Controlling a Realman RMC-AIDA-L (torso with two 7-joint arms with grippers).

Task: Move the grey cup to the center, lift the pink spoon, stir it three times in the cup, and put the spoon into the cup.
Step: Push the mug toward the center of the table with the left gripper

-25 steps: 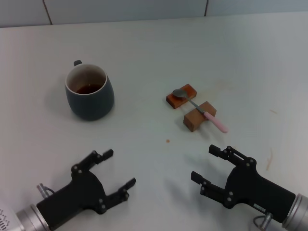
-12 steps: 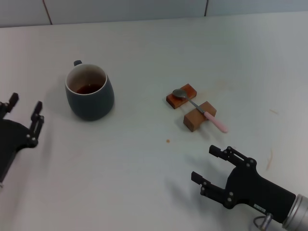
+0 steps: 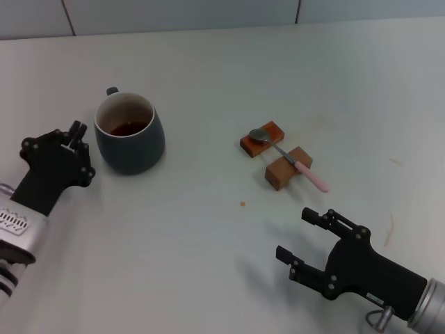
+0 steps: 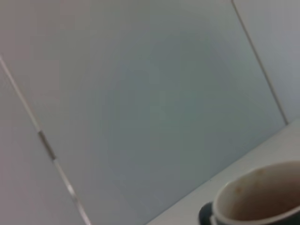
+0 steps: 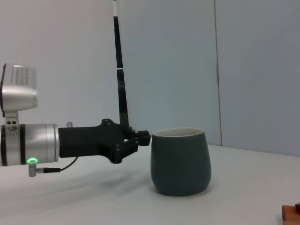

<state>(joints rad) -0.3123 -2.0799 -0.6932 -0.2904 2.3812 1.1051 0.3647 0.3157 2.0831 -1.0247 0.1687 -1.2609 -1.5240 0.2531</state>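
The grey cup (image 3: 129, 136) stands upright at the left of the white table, handle to the far side, brown residue inside. It also shows in the left wrist view (image 4: 258, 197) and the right wrist view (image 5: 180, 161). My left gripper (image 3: 55, 139) is nearly closed just left of the cup at rim height, not touching it; it also shows in the right wrist view (image 5: 140, 138). The pink spoon (image 3: 288, 160) lies across two wooden blocks right of centre. My right gripper (image 3: 304, 236) is open and empty near the front, below the spoon.
The two brown wooden blocks (image 3: 263, 139) (image 3: 287, 167) carry the spoon; an edge of one shows in the right wrist view (image 5: 291, 213). A small brown speck (image 3: 242, 204) lies on the table. A tiled wall (image 3: 208, 14) runs along the back.
My left arm swung from the front to the table's left edge, then in beside the cup's left side. The right arm, cup and spoon have not moved.
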